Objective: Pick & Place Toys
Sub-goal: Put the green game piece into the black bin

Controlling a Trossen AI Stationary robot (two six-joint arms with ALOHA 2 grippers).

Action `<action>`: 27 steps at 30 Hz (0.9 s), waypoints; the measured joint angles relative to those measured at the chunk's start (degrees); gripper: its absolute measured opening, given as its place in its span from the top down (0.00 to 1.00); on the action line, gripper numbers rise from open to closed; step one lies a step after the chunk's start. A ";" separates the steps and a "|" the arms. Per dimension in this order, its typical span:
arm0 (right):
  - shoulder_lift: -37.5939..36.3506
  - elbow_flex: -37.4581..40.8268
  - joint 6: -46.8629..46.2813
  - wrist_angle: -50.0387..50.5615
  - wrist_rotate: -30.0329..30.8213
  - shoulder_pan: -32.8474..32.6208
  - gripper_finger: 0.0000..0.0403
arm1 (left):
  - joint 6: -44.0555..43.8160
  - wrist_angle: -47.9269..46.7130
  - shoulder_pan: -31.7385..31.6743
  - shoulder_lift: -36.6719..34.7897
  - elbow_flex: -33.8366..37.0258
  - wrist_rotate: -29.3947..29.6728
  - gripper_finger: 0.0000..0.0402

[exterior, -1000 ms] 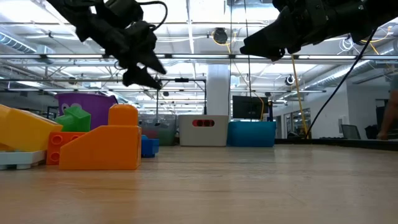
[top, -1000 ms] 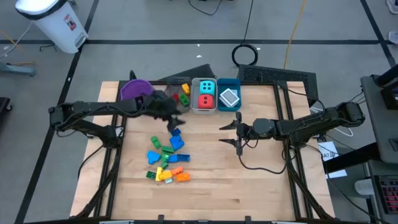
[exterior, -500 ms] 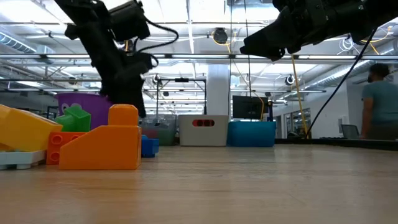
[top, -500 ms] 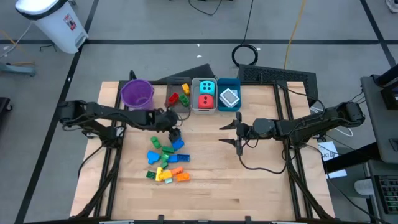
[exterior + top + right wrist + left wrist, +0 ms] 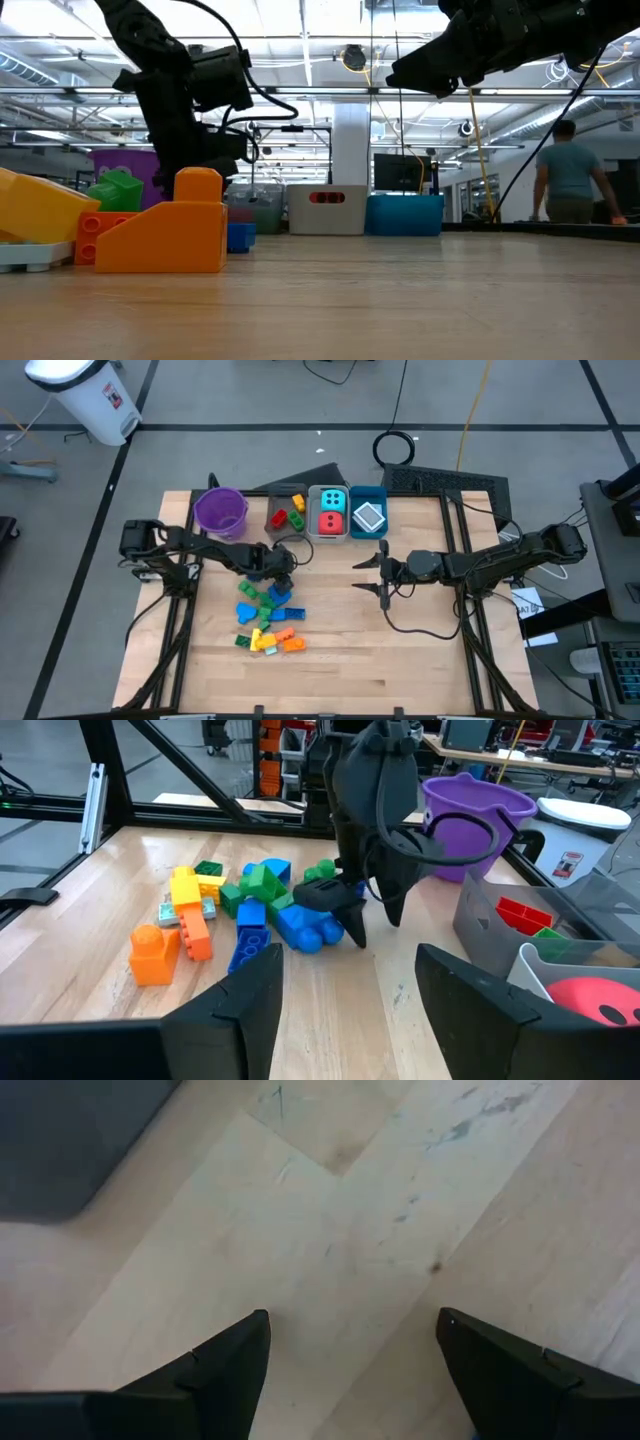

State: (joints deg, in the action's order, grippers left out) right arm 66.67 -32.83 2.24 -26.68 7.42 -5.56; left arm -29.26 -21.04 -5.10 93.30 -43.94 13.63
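Purple plastic marks the far-left corner of the wooden surface (image 5: 420, 650): a bucket (image 5: 220, 510) standing upright. Just right of it, along the far edge, sit three bins in a row: a grey bin (image 5: 286, 514) with red, green and yellow bricks inside, a white bin (image 5: 329, 515) with a cyan die (image 5: 332, 499) and a red die (image 5: 331, 522), and a blue bin (image 5: 368, 514) holding a small white flat piece (image 5: 369, 517).

The left arm reaches in from the left side, and the left pincer (image 5: 281, 567) hangs low over the surface at the far end of the brick pile (image 5: 266, 616). Its fingers (image 5: 228, 1370) stand apart with bare wood between them; nothing is held. From the right wrist view its tips sit just beside a blue brick (image 5: 305, 928) and a green brick (image 5: 262, 880), though contact cannot be judged.

The pile lies left of the surface's centre, nearer the front than the bins: blue and green bricks at the far end, yellow and orange ones toward the front. An orange brick (image 5: 165, 232) fills the near left of the low view.

Further right, the right pincer (image 5: 381, 572) hovers well apart from the pile, near the middle of the surface, fingers spread and empty.

A person (image 5: 568, 180) stands in the room beyond, at the right in the low view.
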 joint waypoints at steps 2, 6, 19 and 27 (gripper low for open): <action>0.00 0.00 0.00 0.00 -0.02 0.00 0.50 | -0.21 -0.22 -0.02 -0.05 0.00 -0.08 0.26; 0.00 0.00 0.03 -0.01 0.00 0.00 0.50 | -3.26 -4.30 -0.06 -2.54 0.23 -0.76 0.26; 0.00 0.00 0.05 0.24 -0.02 0.00 0.50 | -7.20 -24.12 3.36 -18.09 0.24 -2.68 0.26; 0.00 0.01 0.00 0.18 -0.01 0.00 0.50 | -5.70 -37.86 11.51 -18.23 0.26 -3.32 0.26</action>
State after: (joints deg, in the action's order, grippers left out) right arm 66.67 -32.83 2.24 -26.49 7.41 -5.56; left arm -34.96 -58.90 6.41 75.07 -43.68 10.31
